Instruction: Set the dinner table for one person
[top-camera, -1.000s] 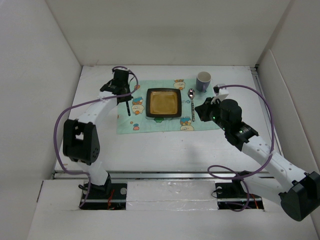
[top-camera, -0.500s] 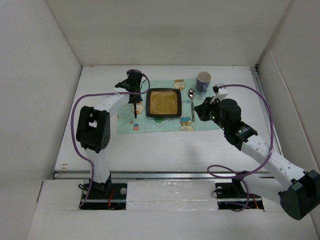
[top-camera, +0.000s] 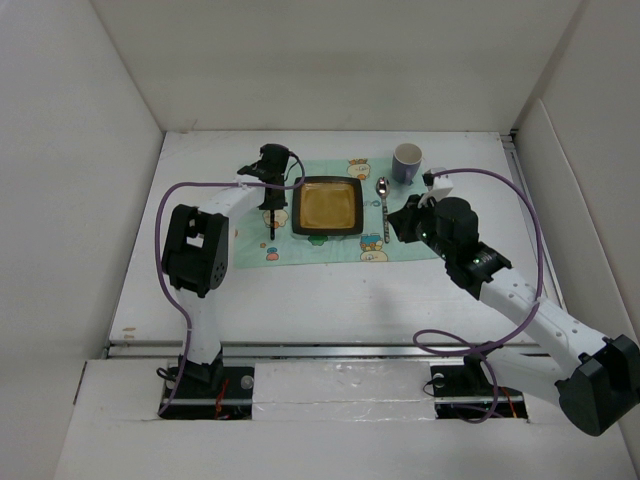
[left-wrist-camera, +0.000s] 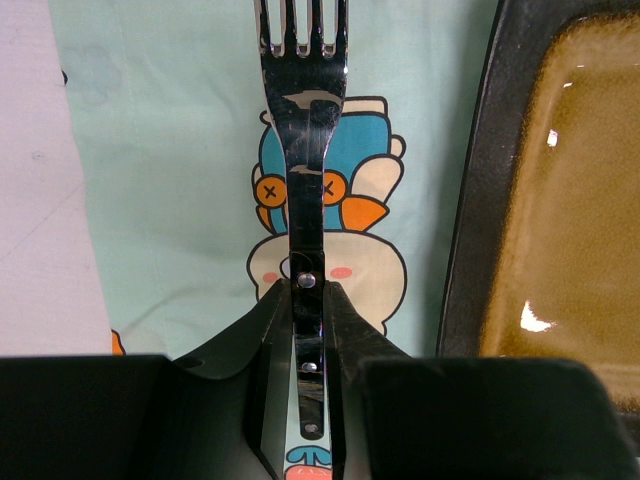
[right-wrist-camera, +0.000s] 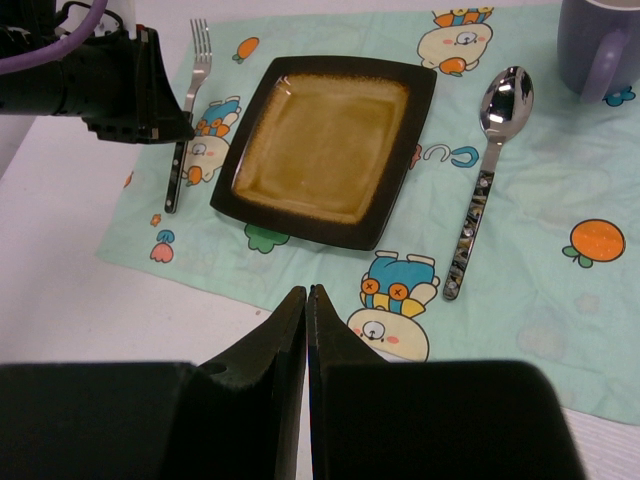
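The large flat white rectangular worktop (top-camera: 330, 300), walled in white on three sides, carries a mint-green cartoon-print cloth placemat (top-camera: 250, 250), lying flat toward the far middle, its edges roughly square with the table's.

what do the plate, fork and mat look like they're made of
Plate: likely glazed ceramic, glossy amber centre with dark rim and highlights. Fork: polished metal, mirror reflections; handle looks dark with rivets. Mat: seemingly printed cloth, matte, faintly wrinkled.
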